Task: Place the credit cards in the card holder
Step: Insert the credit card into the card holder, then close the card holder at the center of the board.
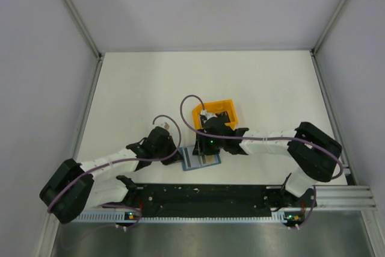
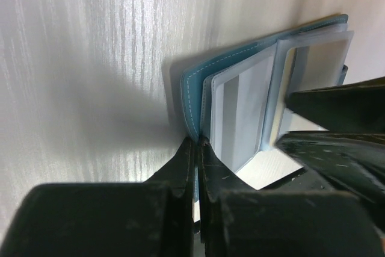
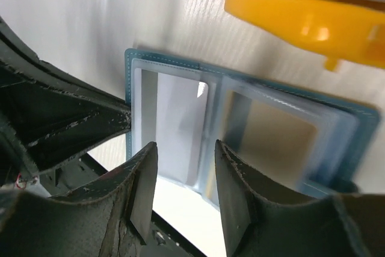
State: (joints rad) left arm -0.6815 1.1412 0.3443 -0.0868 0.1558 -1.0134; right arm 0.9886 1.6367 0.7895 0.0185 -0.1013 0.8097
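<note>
The teal-blue card holder (image 1: 203, 161) lies open on the table by the near edge. Its clear pockets face up in the right wrist view (image 3: 252, 118). A pale card (image 3: 177, 121) shows in its left pocket and a yellowish card (image 3: 274, 139) in its right pocket. My left gripper (image 2: 197, 141) is shut on the holder's (image 2: 192, 88) left edge and also shows in the top view (image 1: 176, 155). My right gripper (image 3: 184, 145) is open and empty just above the holder. It also shows in the top view (image 1: 209, 146).
The orange tray (image 1: 230, 108) stands just behind the holder, close to my right gripper. It also shows in the right wrist view (image 3: 301, 16). Something dark lies in it. The black rail (image 1: 204, 195) runs along the near edge.
</note>
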